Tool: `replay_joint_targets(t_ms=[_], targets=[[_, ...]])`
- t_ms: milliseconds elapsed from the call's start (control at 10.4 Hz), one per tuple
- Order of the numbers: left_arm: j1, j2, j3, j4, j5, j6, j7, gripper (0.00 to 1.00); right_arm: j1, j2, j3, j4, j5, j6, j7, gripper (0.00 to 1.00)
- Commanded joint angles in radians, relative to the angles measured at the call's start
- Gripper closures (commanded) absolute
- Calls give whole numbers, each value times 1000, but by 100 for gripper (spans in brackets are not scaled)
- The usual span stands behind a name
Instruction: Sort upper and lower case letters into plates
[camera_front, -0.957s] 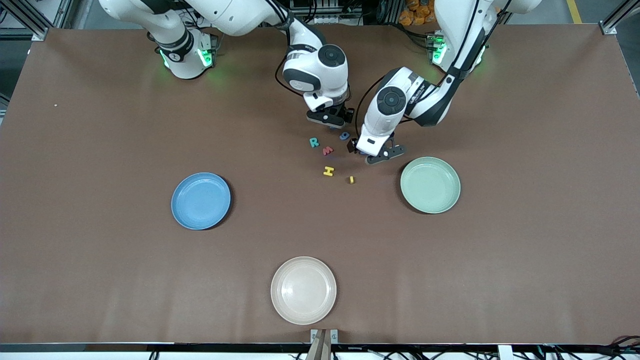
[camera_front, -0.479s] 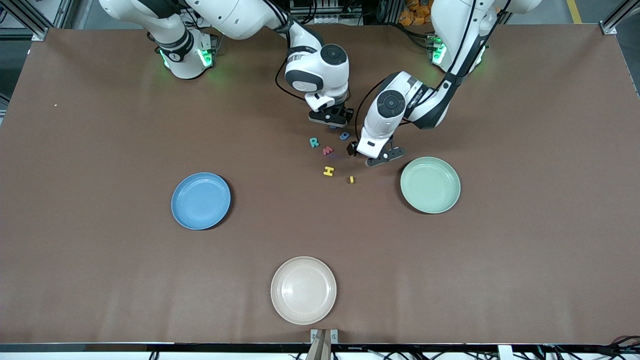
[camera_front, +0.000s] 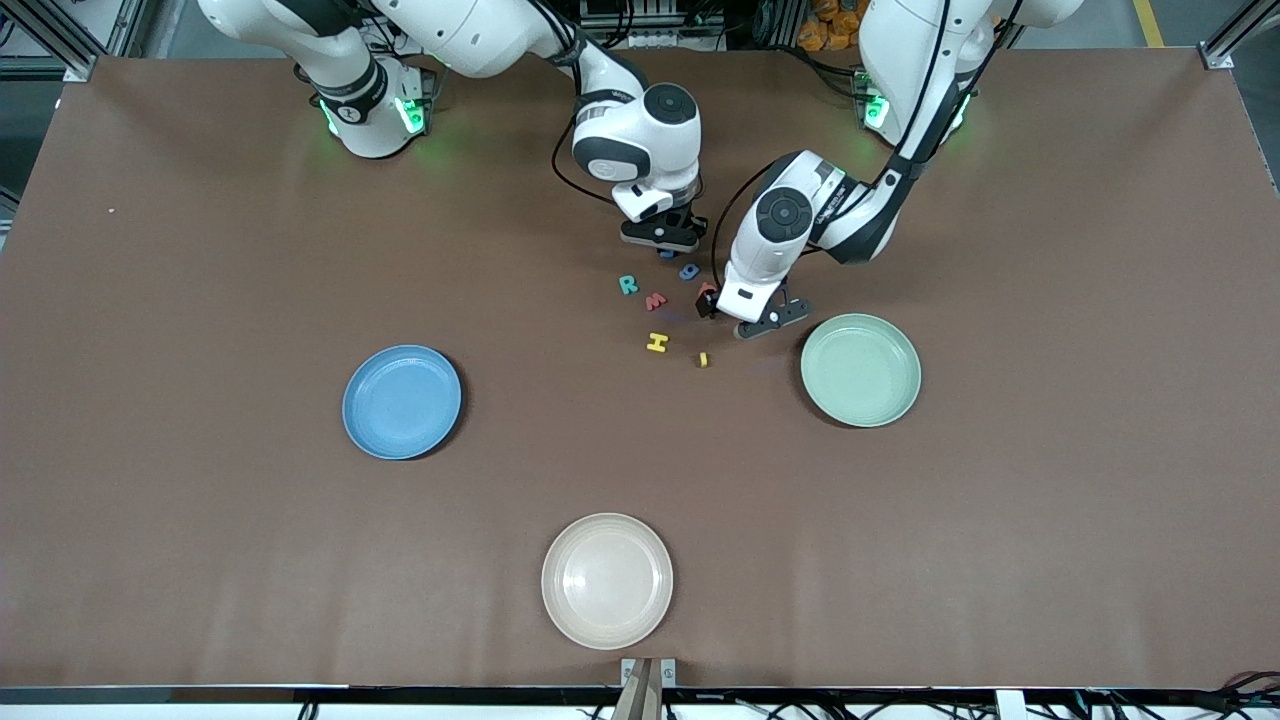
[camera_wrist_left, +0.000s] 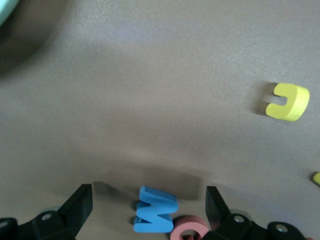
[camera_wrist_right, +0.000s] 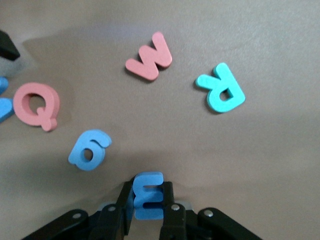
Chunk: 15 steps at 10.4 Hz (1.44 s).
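My right gripper (camera_wrist_right: 148, 189) is down on the table and shut on a blue E (camera_wrist_right: 149, 202); in the front view it (camera_front: 664, 248) stands at the cluster's edge farthest from the camera. My left gripper (camera_wrist_left: 148, 194) is open and low, with a blue W (camera_wrist_left: 155, 210) lying between its fingers and a pink Q (camera_wrist_left: 187, 227) against one finger. Loose nearby are a teal R (camera_front: 628, 285), a red W (camera_front: 656, 301), a blue g (camera_front: 689, 271), a yellow H (camera_front: 657, 343) and a small yellow letter (camera_front: 704, 359). The blue plate (camera_front: 402, 402) and mint green plate (camera_front: 860, 370) hold nothing.
A cream-white plate (camera_front: 607, 581) sits near the table's front edge, nearer the camera than the letters. The mint plate lies close beside my left gripper (camera_front: 738, 312), toward the left arm's end. Both arms crowd the small letter cluster.
My right gripper's fingers have closed in on the blue E. My left gripper has shifted slightly over the letters and stays open.
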Motion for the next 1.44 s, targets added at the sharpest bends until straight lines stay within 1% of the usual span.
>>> replay_joint_targets(t_ms=[0,191,287,383,574,670,766,861,957,1053,1149,1244,1340], targets=[[-1,23,-1,4,53,21,-48,0,-74,-90,25,-75,-23,-8,-30,100],[-13,25,-1,3,55,21,-84,0,-141,-166,34,-133,2,-10,-107,100],[-18,25,-1,6,53,21,-98,0,-177,-212,39,-165,50,-10,-179,100],[-21,25,-2,6,53,20,-106,5,-203,-263,37,-187,130,-37,-282,100],[-24,20,-2,6,55,14,-123,5,-270,-353,32,-181,335,-155,-529,100],[-36,20,-2,6,55,14,-127,14,-304,-392,26,-178,400,-204,-620,100],[-38,21,-1,6,55,14,-127,25,-335,-409,17,-169,416,-250,-659,100],[-38,21,-2,6,55,14,-127,34,-387,-423,13,-167,422,-258,-714,100],[-38,23,-2,7,55,14,-127,39,-451,-426,11,-167,430,-267,-781,100],[-38,23,-2,7,55,14,-127,40,-518,-424,3,-167,431,-284,-863,100],[-38,25,-2,7,55,14,-127,44,-586,-423,-4,-171,433,-292,-948,100],[-38,25,-2,9,55,14,-127,47,-647,-417,-21,-172,431,-327,-1039,100],[-38,25,-1,9,55,14,-127,51,-674,-409,-85,-173,431,-330,-1131,100]])
